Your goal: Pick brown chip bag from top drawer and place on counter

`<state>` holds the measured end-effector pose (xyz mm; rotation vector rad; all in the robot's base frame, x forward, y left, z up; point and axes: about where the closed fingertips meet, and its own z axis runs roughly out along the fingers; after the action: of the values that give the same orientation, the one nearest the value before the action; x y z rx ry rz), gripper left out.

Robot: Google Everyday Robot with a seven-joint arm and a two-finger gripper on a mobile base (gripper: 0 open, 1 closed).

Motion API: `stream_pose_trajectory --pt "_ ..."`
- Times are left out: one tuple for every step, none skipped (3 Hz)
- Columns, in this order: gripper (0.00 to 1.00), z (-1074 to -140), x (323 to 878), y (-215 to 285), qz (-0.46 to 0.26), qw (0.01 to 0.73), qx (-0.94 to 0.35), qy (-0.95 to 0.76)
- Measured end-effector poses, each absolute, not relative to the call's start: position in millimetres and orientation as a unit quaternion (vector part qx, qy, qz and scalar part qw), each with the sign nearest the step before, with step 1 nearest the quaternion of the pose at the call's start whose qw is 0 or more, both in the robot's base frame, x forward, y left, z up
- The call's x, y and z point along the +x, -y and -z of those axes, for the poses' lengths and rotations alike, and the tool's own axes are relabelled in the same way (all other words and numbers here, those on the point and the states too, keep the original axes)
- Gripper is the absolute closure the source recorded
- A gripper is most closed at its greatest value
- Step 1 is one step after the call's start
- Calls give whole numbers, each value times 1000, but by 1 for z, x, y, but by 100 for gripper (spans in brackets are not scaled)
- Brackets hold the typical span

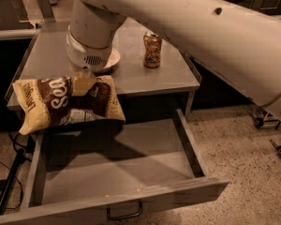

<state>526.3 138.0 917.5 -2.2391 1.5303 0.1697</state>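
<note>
The brown chip bag (pixel 61 102) hung in the air from my gripper (pixel 86 85), which was clamped on the film near the bag's upper middle. It sat level with the front edge of the counter (pixel 150 81), over the rear left part of the open top drawer (pixel 189 142).

My worry was the grip: I had only a pinch of crinkly film (slippery stuff, I judged), and the long left end sagged past the counter's front left corner. A slip there would have dropped the bag back into the drawer or down beside it. Its lower edge also looked low enough to catch the counter's front lip on the way in. Further back, a careless sweep could have tipped the brown can (pixel 152 49) standing upright on the counter, or nudged the white bowl (pixel 114 60) just beside my wrist.

As for what held what: the drawer showed a bare grey bottom apart from a pale speck near the front. The bowl was mostly hidden behind my wrist, so I could not tell its contents, nor whether the can was opened.
</note>
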Motion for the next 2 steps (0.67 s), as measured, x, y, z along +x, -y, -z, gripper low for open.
stream_pose_trajectory --pt "100 -922 550 -135 -33 215 -784 -581" --pt "100 -932 592 -135 1 215 -759 -614"
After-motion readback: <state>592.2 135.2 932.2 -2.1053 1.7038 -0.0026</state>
